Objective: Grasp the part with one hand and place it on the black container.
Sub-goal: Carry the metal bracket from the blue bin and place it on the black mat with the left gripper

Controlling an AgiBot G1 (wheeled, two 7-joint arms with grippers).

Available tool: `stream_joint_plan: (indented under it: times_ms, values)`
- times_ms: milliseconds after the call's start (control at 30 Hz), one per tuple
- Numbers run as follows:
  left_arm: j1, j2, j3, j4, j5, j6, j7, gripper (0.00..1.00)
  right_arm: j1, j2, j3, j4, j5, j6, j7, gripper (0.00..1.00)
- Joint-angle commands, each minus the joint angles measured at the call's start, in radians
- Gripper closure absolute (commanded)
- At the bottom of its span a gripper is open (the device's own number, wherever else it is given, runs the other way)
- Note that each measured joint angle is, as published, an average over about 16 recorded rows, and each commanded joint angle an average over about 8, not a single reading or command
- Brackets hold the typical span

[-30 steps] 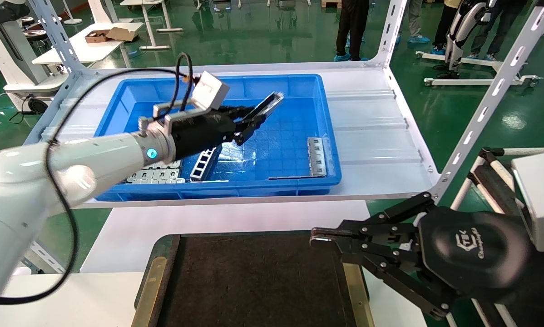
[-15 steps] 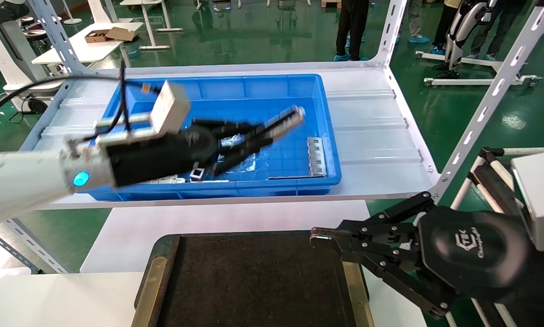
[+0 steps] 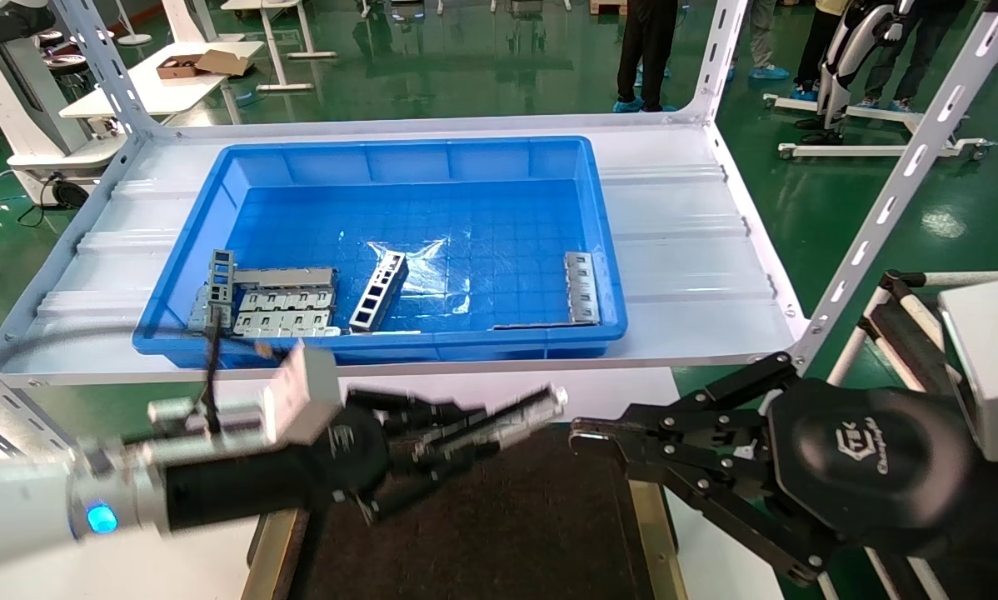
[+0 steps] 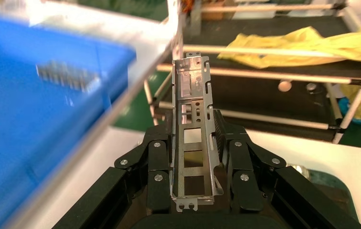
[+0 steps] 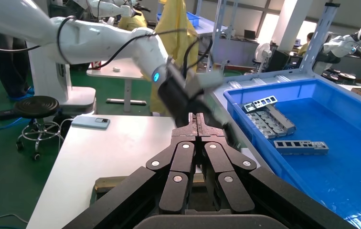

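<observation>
Left gripper (image 3: 432,454) is mine and it is closed on the part (image 3: 511,414), both fingers (image 4: 231,157) pressing the long side walls at the lower half; approx. half of the strip sticks out past the tips. I judge the part light, stiff and thin-walled w/ smooth metal sides, so it can slip or turn if the squeeze is weak; hold on the side walls near the middle seems best. It is in the air, tilted up a little, over the far edge of the black container (image 3: 499,533), not touching it. Right gripper (image 3: 586,435) is parked just beside the free end, jaws together, holding nothing. Blue bin (image 3: 399,150) w/ other parts is behind.
</observation>
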Motion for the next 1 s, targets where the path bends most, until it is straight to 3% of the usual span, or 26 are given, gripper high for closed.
stream_joint_plan:
  times_ms: [33,233,433,1000]
  values:
    - [0.068,-0.021,0.001,-0.077,0.007,-0.058,-0.031,1.0,0.0,0.0,0.0,0.0,0.0,0.0,0.0,1.0]
    - [0.212,-0.015,0.036,-0.167,0.078,-0.268,-0.145,1.0,0.0,0.0,0.0,0.0,0.0,0.0,0.0,1.0]
    - [0.29,0.035,0.08,-0.177,0.161,-0.475,-0.28,1.0,0.0,0.0,0.0,0.0,0.0,0.0,0.0,1.0]
    - [0.308,0.238,0.216,-0.078,0.361,-0.888,-0.62,1.0,0.0,0.0,0.0,0.0,0.0,0.0,0.0,1.0]
